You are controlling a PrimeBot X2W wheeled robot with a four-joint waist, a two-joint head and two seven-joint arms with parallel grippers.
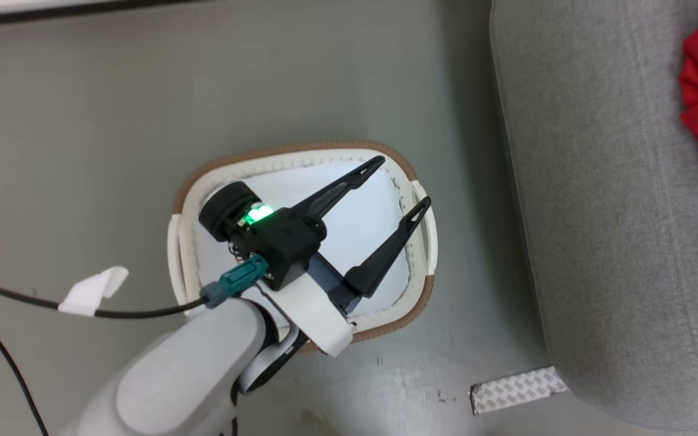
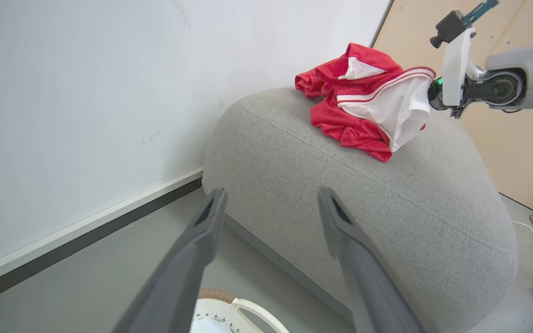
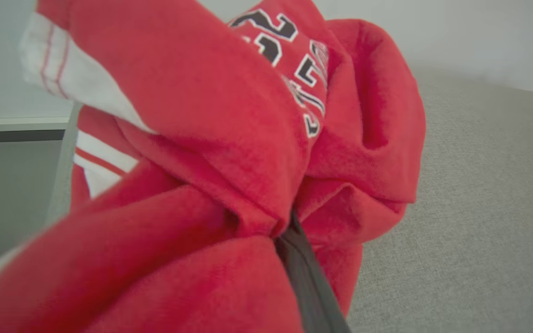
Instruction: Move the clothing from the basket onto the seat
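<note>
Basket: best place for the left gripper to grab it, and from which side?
The white side handle nearest the sofa: it bows clear of the basket rim, leaving a gap for one finger. Come straight down with the open left gripper, which hangs over that side.

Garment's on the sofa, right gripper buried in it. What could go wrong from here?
1. The bright red fabric garment with white panels is bunched around the right gripper, which looks closed on it; withdrawing before opening could drag it off the light grey fabric sofa.
2. The open left gripper hangs over the cream-white plastic basket with the tan rim; a fingertip above its side handle could snag it.
</note>
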